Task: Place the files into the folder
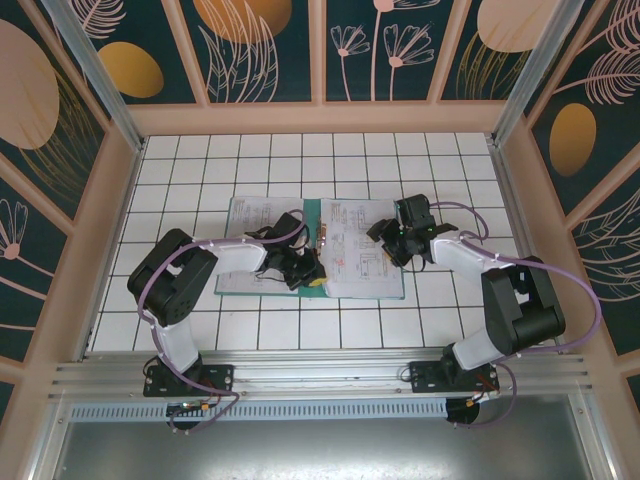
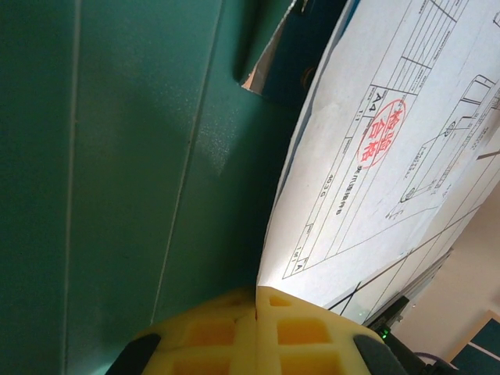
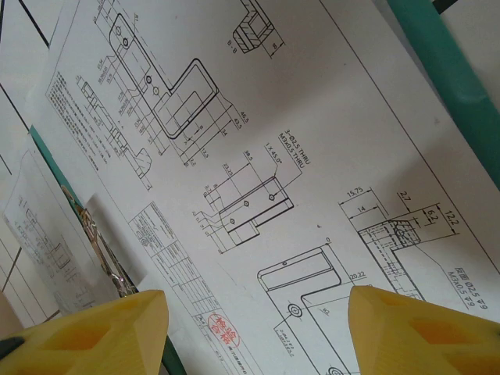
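On teal folder (image 2: 117, 156): thin printed files (image 3: 258, 156) | left claw (image 2: 256, 303) together, maybe pinching | right claw (image 3: 256, 301) apart

folder (image 1: 312, 212): one, dark teal.
printed white sheets (image 1: 355, 262): two were counted from above, one over each half of the folder.
red round stamps (image 2: 383, 133): one was seen on a sheet.
robot arms: two, left arm (image 1: 175, 290) and right arm (image 1: 515, 310).
grippers: two, left gripper (image 1: 313, 281) and right gripper (image 1: 388, 240); each had two yellow fingers.
tiled table (image 1: 200, 160): one.
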Controlling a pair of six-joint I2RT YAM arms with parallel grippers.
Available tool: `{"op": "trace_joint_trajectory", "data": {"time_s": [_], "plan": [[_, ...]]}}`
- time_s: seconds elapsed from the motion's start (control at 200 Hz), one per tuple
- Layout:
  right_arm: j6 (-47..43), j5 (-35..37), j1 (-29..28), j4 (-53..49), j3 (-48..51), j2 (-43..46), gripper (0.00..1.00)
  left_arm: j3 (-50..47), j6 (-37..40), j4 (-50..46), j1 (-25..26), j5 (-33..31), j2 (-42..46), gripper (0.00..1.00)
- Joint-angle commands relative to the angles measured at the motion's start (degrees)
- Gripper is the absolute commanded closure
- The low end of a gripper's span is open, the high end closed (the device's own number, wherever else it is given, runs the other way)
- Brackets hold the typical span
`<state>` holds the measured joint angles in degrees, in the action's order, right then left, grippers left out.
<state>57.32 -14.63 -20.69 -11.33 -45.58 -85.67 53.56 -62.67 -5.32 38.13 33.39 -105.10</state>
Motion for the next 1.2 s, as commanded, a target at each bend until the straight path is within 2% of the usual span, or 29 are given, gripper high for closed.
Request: {"op": "trace_joint_trajectory", "data": {"time_s": [0.0, 0.15, 0.295, 0.625, 0.931, 1.041, 1.196], "plan": [[0.4, 0.1, 0.0, 0.8, 1.0, 1.3, 0.36, 0.9, -1.1, 0.8, -0.5, -0.7, 0.4, 1.0], [0.5, -0.8, -0.5, 1.1, 1.3, -0.3, 0.36, 1.0, -1.4, 0.8, -0.5, -1.4, 0.4, 1.0], [1.6, -2.0, -0.7, 3.4, 3.7, -1.9, 0.36, 0.7, -1.3, 0.3, -0.5, -1.6, 0.6, 0.88], [1.6, -2.9, -1.0, 3.9, 3.8, -4.4, 0.36, 0.6, -1.6, 0.2, -0.5, -1.7, 0.9, 0.73], [1.8, -2.9, -1.1, 4.1, 4.1, -4.3, 0.36, 0.8, -1.3, 0.1, -0.5, -1.7, 0.7, 0.74], [1.9, -2.7, -1.1, 3.7, 4.1, -3.9, 0.36, 0.7, -1.3, 0.0, -0.6, -1.8, 0.7, 0.78], [1.6, -1.8, -1.3, 3.0, 3.7, -2.3, 0.36, 0.4, -1.6, 0.3, -0.5, -2.2, 0.8, 0.91]]}}
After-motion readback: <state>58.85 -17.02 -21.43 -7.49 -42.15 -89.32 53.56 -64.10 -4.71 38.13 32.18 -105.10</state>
